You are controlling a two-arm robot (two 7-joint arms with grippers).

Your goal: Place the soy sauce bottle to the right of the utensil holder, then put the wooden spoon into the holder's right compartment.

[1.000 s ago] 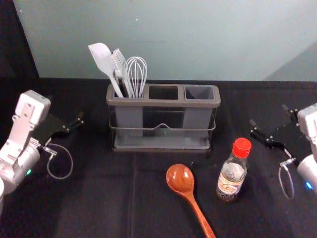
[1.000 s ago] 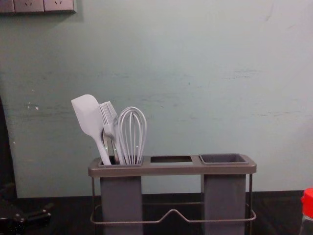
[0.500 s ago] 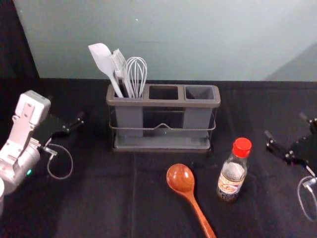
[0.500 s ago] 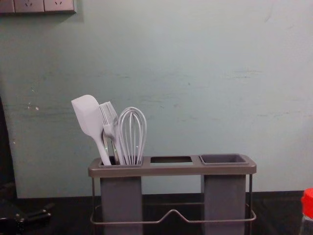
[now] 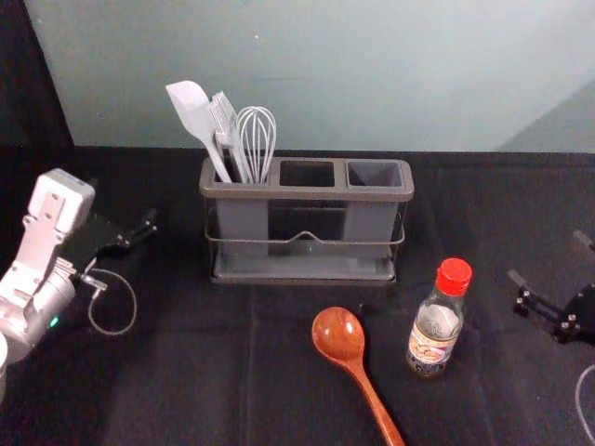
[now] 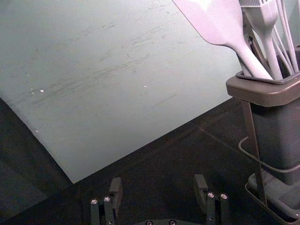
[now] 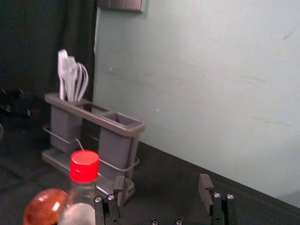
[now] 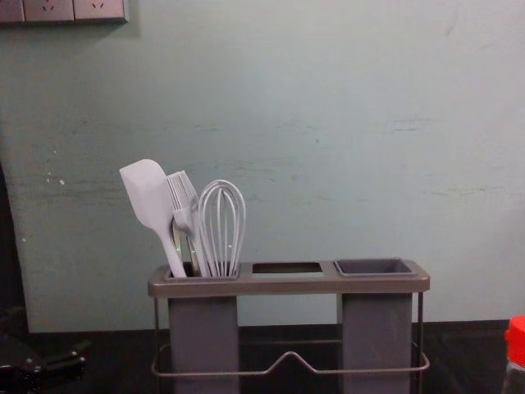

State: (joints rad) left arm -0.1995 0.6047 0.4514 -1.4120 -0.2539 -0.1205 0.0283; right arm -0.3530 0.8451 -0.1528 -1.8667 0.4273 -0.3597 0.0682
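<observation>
Black-clothed counter, pale wall behind. Soy sauce bottle upright, cap up, between right-edge right gripper and wooden spoon, bowl toward utensil holder. Left gripper at left; both grippers' jaws apart.

So the head cam looked forward and down from up high, far enough back to fit the whole utensil holder. The chest cam sat lower and closer, nearly level, facing the wall. The left wrist cam was tilted, close to the holder's left end. The right wrist cam looked slantwise from the right, past the nearby soy sauce bottle. All four shared the wall and at least part of the holder.
</observation>
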